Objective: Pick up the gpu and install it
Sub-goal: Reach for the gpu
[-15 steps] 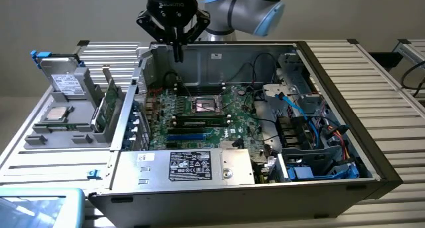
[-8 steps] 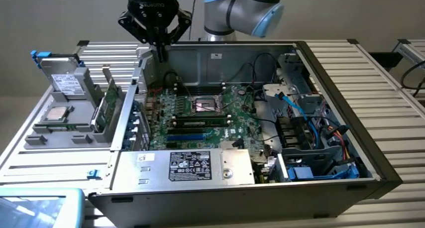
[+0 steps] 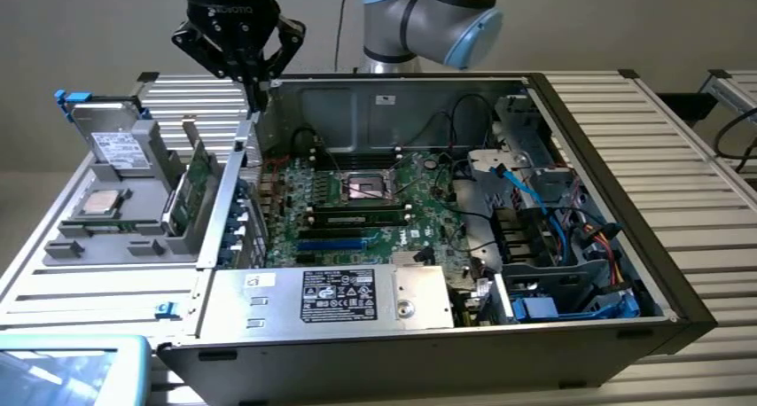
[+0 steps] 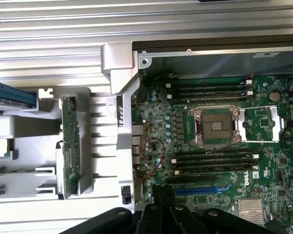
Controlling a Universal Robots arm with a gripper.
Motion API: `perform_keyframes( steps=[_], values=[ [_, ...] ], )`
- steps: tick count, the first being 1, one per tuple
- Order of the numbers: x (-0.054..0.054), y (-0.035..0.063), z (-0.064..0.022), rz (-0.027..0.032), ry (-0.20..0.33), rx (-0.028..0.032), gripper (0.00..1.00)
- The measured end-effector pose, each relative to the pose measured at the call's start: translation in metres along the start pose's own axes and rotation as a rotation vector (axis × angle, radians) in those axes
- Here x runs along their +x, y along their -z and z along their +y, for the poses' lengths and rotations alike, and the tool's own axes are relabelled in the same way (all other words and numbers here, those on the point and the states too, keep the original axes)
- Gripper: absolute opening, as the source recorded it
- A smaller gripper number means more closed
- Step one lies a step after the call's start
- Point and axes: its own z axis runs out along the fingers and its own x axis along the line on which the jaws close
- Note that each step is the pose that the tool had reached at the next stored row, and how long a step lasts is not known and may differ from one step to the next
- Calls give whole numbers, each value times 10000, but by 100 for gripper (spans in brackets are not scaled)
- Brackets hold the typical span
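Gpu [image 3: 199, 189] stands on edge, slotted in grey holder [image 3: 106, 239] w/ top edge free for grabbing, just beside PC case [image 3: 355, 113]. Pincer [image 3: 251, 83] hangs above case wall nr it, clenched, empty.

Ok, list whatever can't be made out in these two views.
- gpu: wrist view sees it at a slant in the grey holder, so its far face is hidden.
- Motherboard: wrist view, the gripper covers part of it.
- Power supply label: exterior view, print too small to read.
- Blue-rimmed thing: exterior view, cut off by the corner.
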Motion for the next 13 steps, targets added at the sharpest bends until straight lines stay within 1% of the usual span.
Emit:
perform_keyframes(
  steps=[13],
  values=[
    [590,-35,-37,0,0,-3,12]
  ],
)
